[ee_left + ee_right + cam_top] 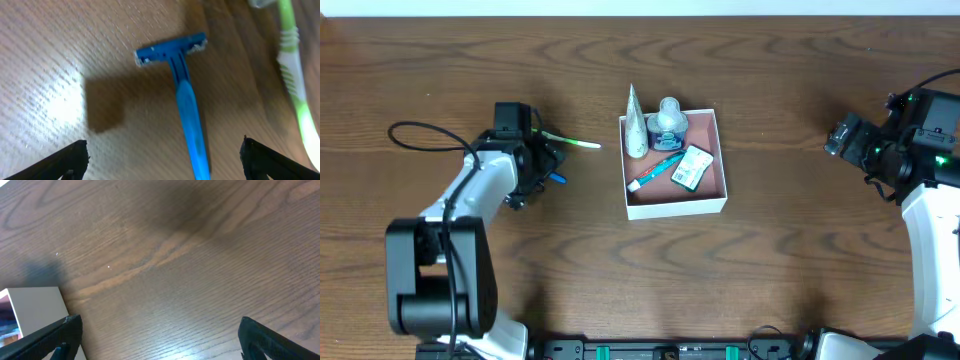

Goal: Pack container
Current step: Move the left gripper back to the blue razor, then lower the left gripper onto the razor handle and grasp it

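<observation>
hovering above the razor (185, 95), spread wide, the left hand (165, 157) should drop straight and pinch the handle mid-length, clear of the toothbrush (295, 85) alongside.

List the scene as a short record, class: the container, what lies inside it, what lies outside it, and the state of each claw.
container: square, lidless, white walls, mid-table
inside: white tube, pale bottle, blue stick-like item, green-white packet
outside: blue razor and green toothbrush, side by side on the wood
left claw: open, above the razor
right claw: open, empty, over bare wood
</observation>
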### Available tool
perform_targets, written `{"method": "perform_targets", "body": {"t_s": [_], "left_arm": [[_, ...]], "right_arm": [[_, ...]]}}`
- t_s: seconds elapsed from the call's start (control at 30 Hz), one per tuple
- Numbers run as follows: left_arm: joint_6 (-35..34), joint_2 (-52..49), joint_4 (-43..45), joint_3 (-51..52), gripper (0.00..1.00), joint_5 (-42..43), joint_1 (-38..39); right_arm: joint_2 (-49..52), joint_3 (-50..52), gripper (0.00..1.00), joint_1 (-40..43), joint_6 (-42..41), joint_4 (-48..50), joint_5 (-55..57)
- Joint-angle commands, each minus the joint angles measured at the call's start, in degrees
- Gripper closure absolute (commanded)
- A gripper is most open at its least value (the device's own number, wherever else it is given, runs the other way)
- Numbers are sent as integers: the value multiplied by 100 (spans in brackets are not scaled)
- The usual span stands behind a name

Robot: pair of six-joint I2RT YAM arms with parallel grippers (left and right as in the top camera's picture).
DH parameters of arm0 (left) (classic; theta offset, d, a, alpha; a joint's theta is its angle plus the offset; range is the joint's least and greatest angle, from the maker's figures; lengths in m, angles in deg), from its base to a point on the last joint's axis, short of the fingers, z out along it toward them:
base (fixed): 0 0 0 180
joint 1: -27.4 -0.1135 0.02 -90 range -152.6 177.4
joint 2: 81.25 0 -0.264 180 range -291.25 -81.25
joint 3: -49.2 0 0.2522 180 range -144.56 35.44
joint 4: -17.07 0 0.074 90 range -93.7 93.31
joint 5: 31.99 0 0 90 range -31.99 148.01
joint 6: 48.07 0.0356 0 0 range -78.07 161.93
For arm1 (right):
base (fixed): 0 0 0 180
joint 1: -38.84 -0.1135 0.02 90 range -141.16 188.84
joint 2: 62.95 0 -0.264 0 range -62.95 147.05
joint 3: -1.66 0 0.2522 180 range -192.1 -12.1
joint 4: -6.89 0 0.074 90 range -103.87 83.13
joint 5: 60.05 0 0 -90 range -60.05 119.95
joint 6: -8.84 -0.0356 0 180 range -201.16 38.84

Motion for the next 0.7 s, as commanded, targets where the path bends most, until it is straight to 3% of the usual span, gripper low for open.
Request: {"method": "perform_targets", "body": {"t_s": [0.0, 0.43, 0.67], "left_arm": [[-66, -157, -52, -245, 3, -42, -48], [-35, -708, -94, -273, 9, -39, -48], [302, -835, -205, -271, 25, -44, -48]], "right_arm": [[17, -57, 1, 39, -59, -2, 35], [17, -57, 1, 39, -59, -2, 33], [17, -57, 1, 39, -59, -2, 33]]}}
